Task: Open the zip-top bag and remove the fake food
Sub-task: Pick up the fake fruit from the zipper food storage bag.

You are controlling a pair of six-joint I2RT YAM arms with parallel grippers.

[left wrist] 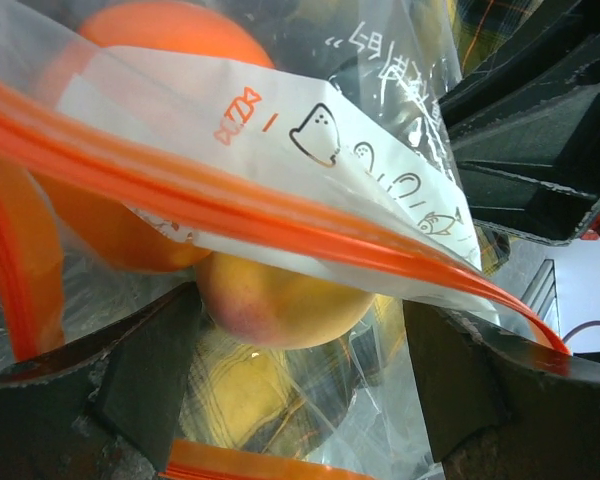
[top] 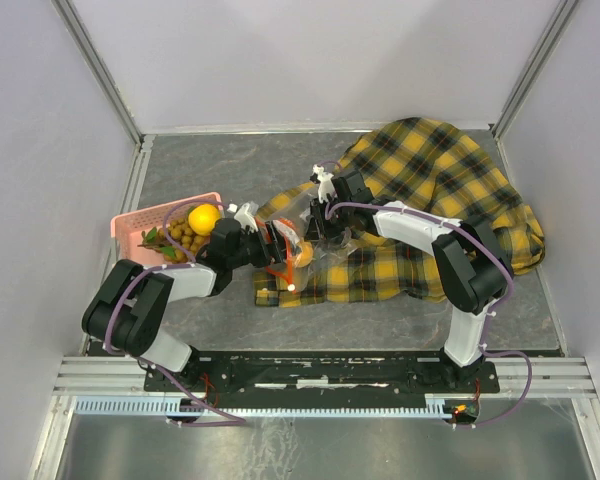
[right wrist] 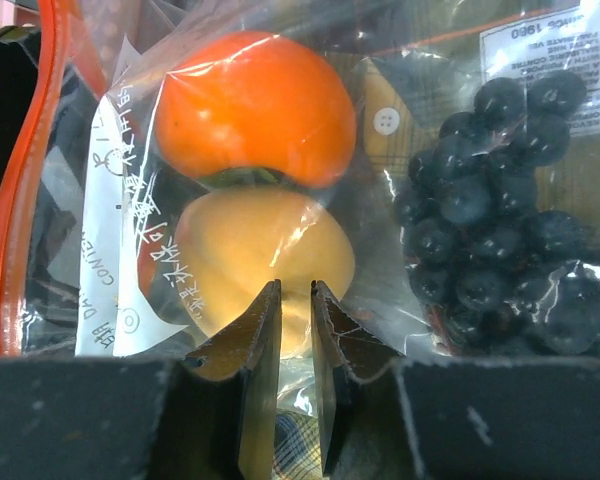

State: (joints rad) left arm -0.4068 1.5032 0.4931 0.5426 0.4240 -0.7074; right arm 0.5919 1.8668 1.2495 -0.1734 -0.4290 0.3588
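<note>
The zip-top bag (top: 312,238) lies on the plaid cloth between my two grippers, its orange zip strip (left wrist: 230,200) running across the left wrist view. My left gripper (left wrist: 300,375) is open at the bag's mouth, its fingers wide on either side of a yellow-peach fruit (left wrist: 280,300), with an orange fruit (left wrist: 160,30) behind it. My right gripper (right wrist: 296,300) is nearly shut in front of the bag's clear film. Through the plastic it sees an orange fruit (right wrist: 255,105), a yellow fruit (right wrist: 250,250) and a dark grape bunch (right wrist: 500,210).
A pink basket (top: 128,224) at the left holds a yellow fruit (top: 203,218) and a tan grape bunch (top: 185,238). The yellow-black plaid cloth (top: 440,180) covers the right half of the grey table (top: 230,165). White walls enclose the table.
</note>
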